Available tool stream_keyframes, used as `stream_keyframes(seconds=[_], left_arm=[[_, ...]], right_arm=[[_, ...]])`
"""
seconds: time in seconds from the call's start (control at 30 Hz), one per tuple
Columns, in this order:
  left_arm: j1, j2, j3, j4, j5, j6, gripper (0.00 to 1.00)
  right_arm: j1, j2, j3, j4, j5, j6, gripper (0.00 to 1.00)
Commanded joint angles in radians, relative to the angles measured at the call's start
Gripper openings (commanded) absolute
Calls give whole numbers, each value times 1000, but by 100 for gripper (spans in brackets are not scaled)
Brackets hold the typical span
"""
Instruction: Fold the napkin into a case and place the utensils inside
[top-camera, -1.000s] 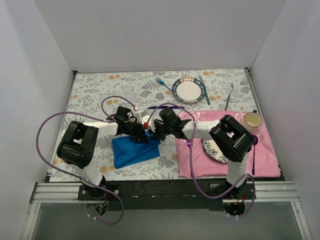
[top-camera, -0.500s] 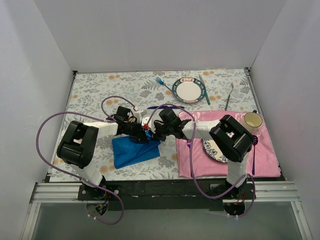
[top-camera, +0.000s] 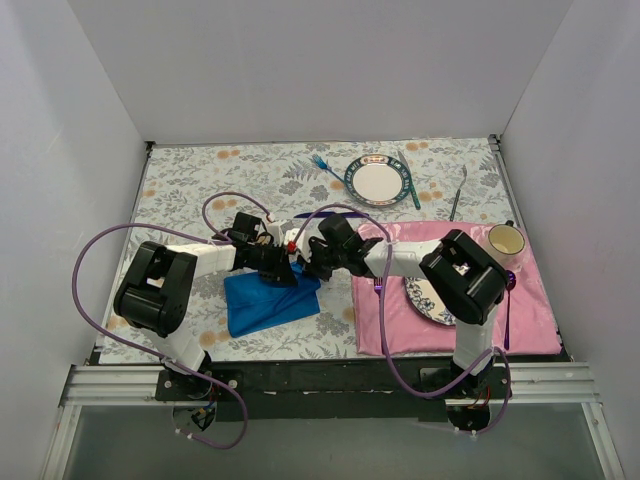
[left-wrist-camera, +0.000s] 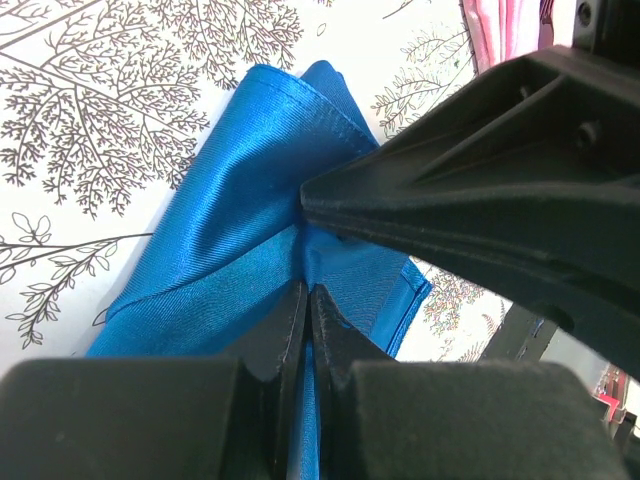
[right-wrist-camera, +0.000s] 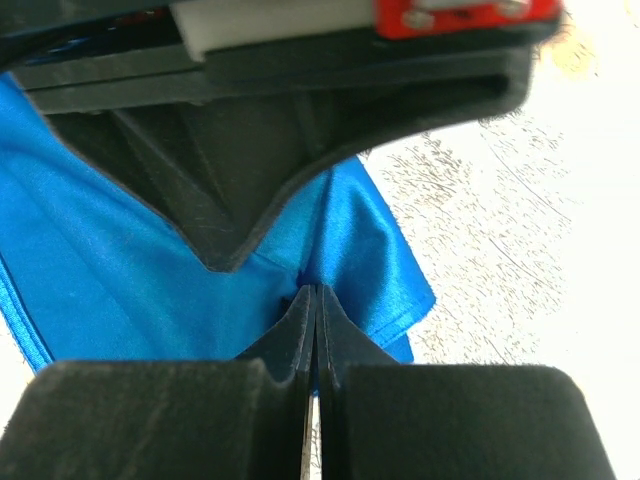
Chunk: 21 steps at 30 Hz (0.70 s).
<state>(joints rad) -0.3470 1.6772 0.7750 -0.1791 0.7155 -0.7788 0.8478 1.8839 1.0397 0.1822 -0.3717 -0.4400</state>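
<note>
In the overhead view, a folded blue napkin (top-camera: 262, 305) lies lower left of centre on a floral table (top-camera: 180, 190). At its upper edge, the left gripper (left-wrist-camera: 308, 292) and right gripper (right-wrist-camera: 312, 292) each pinch the cloth tight.

The blue napkin (top-camera: 268, 302) lay loosely folded, near-left of the plate (top-camera: 350, 183). The light-blue fork (top-camera: 322, 163) lay beside its left rim, the purple knife (top-camera: 312, 214) just nearer.

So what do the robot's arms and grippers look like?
The left arm and right arm have bulky black joints and white links, trailing purple cables. The left gripper and right gripper are black and wedge-shaped; the left carries a red tab.
</note>
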Motion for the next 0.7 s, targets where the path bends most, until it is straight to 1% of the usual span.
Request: stream_keyframes(seconds=[0.0, 0.37, 0.4, 0.47, 0.5, 0.67], left_arm=[[-3, -19, 23, -20, -13, 7, 0], [-3, -8, 41, -42, -21, -13, 0], [-1, -8, 41, -40, -19, -10, 0], [-3, -10, 40, -42, -19, -8, 0], [-3, -10, 40, -40, -19, -4, 0], [-3, -8, 32, -30, -24, 9, 0]], right_arm=[[-16, -57, 29, 19, 10, 40, 1], [-26, -101, 2, 73, 19, 75, 1], [-27, -98, 5, 65, 5, 73, 1], [-26, -71, 51, -22, -41, 43, 1], [-26, -63, 62, -38, -50, 41, 1], [-23, -22, 74, -58, -44, 20, 1]])
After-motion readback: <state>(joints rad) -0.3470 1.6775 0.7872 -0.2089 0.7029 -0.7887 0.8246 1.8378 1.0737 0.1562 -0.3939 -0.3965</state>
